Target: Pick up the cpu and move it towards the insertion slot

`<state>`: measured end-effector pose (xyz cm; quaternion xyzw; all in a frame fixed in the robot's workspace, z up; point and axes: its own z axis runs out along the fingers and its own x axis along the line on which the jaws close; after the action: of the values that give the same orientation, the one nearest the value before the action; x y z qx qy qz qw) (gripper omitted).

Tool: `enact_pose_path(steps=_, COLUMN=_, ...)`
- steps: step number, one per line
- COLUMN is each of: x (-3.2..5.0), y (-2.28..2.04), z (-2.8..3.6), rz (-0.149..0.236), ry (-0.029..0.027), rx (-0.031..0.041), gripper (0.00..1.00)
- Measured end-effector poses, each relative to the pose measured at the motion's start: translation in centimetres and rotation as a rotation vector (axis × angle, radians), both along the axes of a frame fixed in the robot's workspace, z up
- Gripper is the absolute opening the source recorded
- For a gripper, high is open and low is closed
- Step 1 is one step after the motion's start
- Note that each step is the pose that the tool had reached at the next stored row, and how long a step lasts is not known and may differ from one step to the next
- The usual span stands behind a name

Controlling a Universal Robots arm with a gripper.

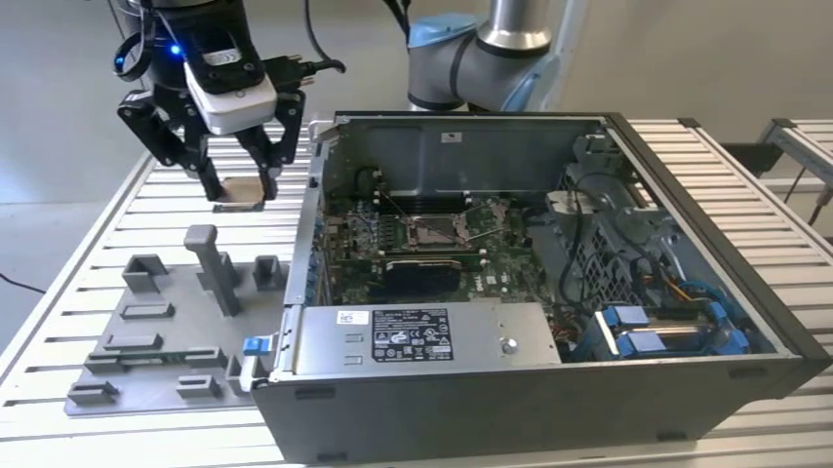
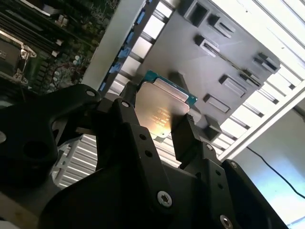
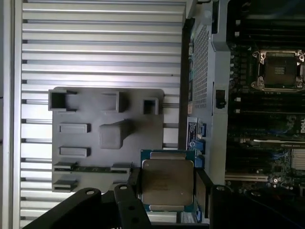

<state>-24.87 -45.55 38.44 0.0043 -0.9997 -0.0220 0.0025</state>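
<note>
My gripper (image 1: 240,188) hangs above the slatted table at the exterior view's left, outside the open computer case, and it is shut on the cpu (image 1: 241,189). In both wrist views the chip sits flat between the black fingers: a silvery square top with a green-blue rim, cpu (image 3: 167,184) and cpu (image 2: 160,110). The insertion slot (image 1: 431,230) is a square socket with a shiny frame and dark centre on the motherboard inside the case, to the exterior view's right of the gripper. The insertion slot (image 3: 279,70) is well apart from the held chip.
A grey plastic fixture plate (image 1: 176,327) with upright posts and blocks lies on the table below the gripper. The case's left wall (image 1: 310,210) stands between gripper and motherboard. A power supply (image 1: 416,336) fills the case's near side. The arm's base (image 1: 475,58) rises behind the case.
</note>
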Motion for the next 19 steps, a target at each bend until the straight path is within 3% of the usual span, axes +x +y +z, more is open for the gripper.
enact_pose_path(steps=13, x=3.66, y=0.0, z=0.0, rz=0.0, ry=0.0, rx=-0.0001, gripper=0.0)
enact_pose_path(steps=19, x=5.97, y=0.0, z=-0.01, rz=0.0, ry=0.0, rx=-0.0001, gripper=0.0)
